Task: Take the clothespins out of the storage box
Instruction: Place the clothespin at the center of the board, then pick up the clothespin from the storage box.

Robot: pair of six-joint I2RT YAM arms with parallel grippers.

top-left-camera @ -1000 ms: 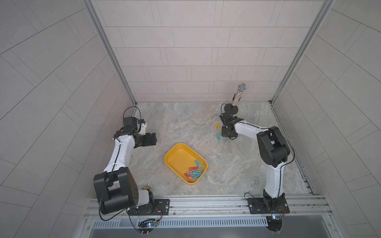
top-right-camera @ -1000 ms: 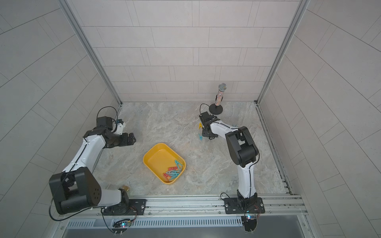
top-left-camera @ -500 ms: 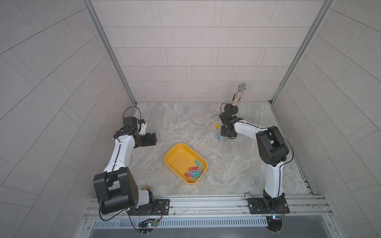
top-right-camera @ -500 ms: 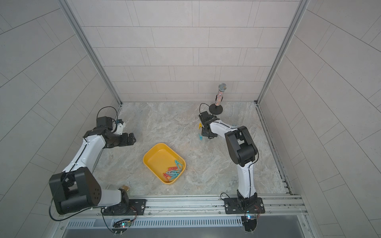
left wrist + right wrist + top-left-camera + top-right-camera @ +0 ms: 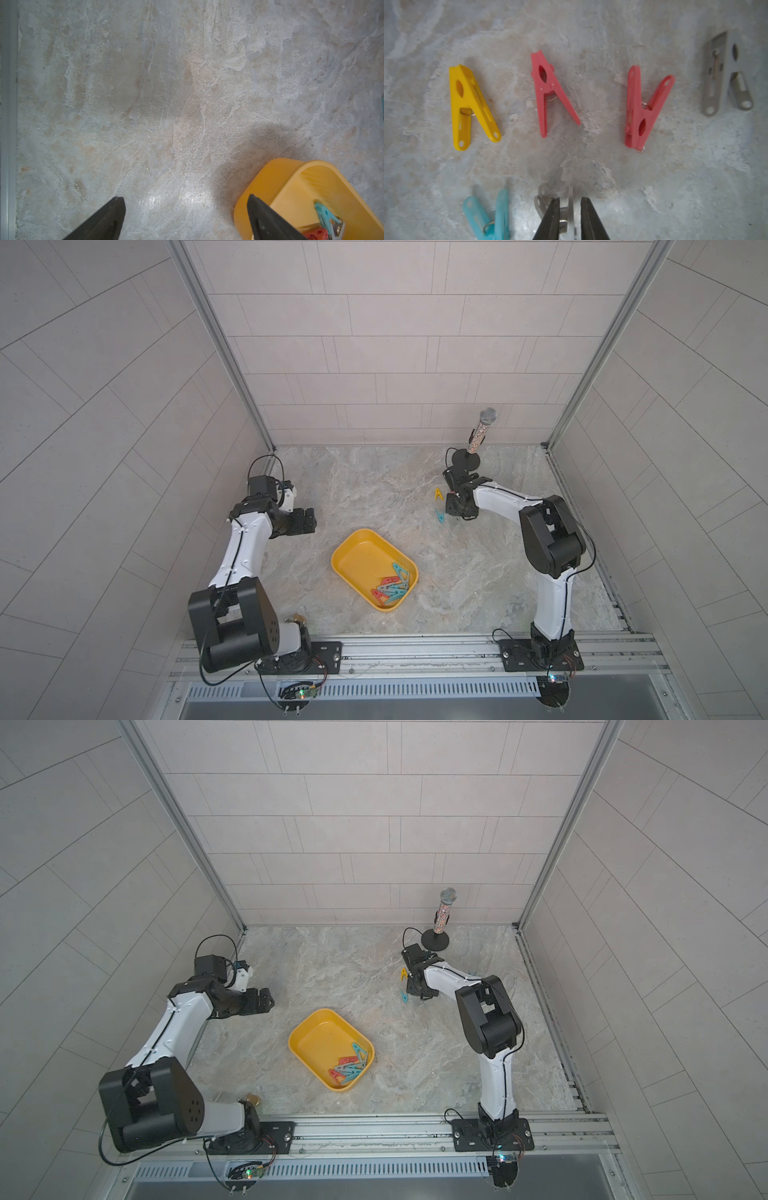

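Note:
The yellow storage box [image 5: 357, 558] [image 5: 318, 1040] lies mid-table with several teal, red and grey clothespins [image 5: 390, 585] [image 5: 348, 1067] heaped in its near corner. My right gripper [image 5: 569, 200] is down on the table at the back right. Its jaws stand slightly apart around a grey clothespin [image 5: 570, 207], with a gap on one side. In the right wrist view a yellow clothespin [image 5: 471, 108], two red ones [image 5: 552, 93] [image 5: 645, 110], a grey one [image 5: 724, 72] and a teal one [image 5: 490, 216] lie around it. My left gripper [image 5: 309, 520] [image 5: 186, 199] hovers open and empty left of the box [image 5: 270, 176].
A glittery microphone [image 5: 478, 435] [image 5: 442, 915] on a round black stand rises just behind the right gripper. Tiled walls close in the table on three sides. A metal rail runs along the front edge.
The right gripper's jaws have parted slightly around the grey clothespin on the table. The left arm has not moved.

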